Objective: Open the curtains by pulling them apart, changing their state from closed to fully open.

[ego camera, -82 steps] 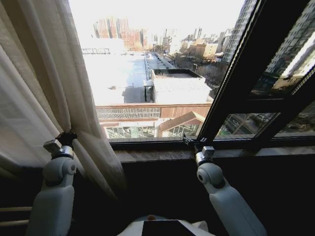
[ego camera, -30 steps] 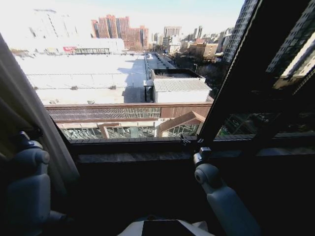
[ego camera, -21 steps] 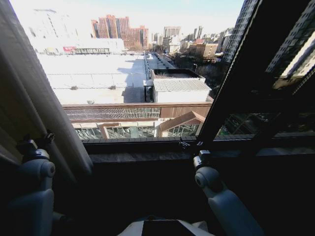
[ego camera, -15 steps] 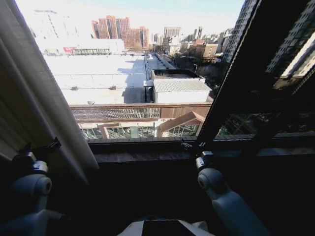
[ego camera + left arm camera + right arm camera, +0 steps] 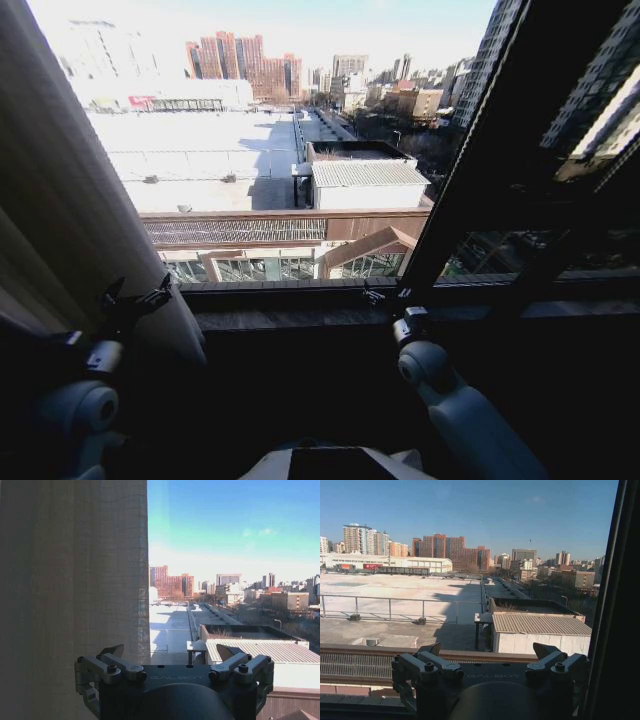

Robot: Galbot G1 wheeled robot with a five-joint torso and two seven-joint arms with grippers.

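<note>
One curtain (image 5: 70, 220), a pale pleated panel, hangs bunched at the left side of the window. In the left wrist view the same curtain (image 5: 75, 580) covers one side, and its edge ends beside one finger. My left gripper (image 5: 135, 297) is open just in front of the curtain's lower edge, with nothing clamped. Its spread fingers (image 5: 117, 652) frame open sky and rooftops. My right gripper (image 5: 385, 294) is open at the window sill near the dark frame bar, and nothing lies between its fingers (image 5: 545, 652).
A dark sill (image 5: 300, 318) runs under the glass. A thick dark window-frame bar (image 5: 500, 130) slants up on the right, close beside the right gripper (image 5: 489, 652). City roofs lie beyond the glass.
The left gripper drew the curtain far left, then let it go. The curtain edge has since swung back a little to the right, and the left gripper has moved right. The right arm has barely moved.
</note>
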